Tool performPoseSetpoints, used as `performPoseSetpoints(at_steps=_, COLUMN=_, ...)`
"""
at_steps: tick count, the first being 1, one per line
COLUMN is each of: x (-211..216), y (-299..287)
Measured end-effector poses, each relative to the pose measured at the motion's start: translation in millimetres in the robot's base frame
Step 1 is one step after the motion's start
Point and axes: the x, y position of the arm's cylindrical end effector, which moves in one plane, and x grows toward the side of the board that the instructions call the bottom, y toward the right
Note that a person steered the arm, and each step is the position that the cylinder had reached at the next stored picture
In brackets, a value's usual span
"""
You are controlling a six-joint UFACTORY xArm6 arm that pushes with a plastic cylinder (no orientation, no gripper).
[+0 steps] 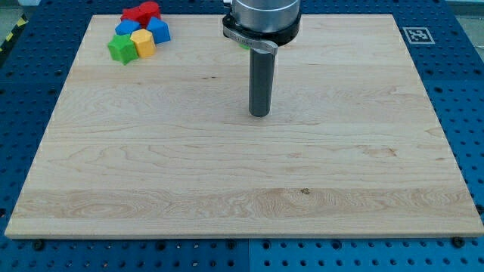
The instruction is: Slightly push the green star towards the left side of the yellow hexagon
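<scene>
The green star [121, 50] sits near the view's top left corner of the wooden board [242, 189], touching the left side of the yellow hexagon [143, 42]. Above them lie a blue block [126, 28], a second blue block [159, 29] and two red blocks [134, 14] [150, 9], all in one tight cluster. My tip [259, 114] rests on the board near its middle, far to the right of and below the cluster, touching no block.
The board lies on a blue perforated table [23, 83]. A black-and-white marker tag [417, 35] is stuck at the board's top right corner. The arm's grey body [263, 17] hangs over the top middle of the board.
</scene>
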Motion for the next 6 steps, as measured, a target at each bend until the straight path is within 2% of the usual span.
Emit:
performPoseSetpoints(at_steps=1, x=0, y=-1)
performPoseSetpoints(at_steps=3, x=-2, y=-113)
performPoseSetpoints(at_steps=5, x=-28, y=-281)
performPoseSetpoints(at_steps=6, x=-37, y=-288)
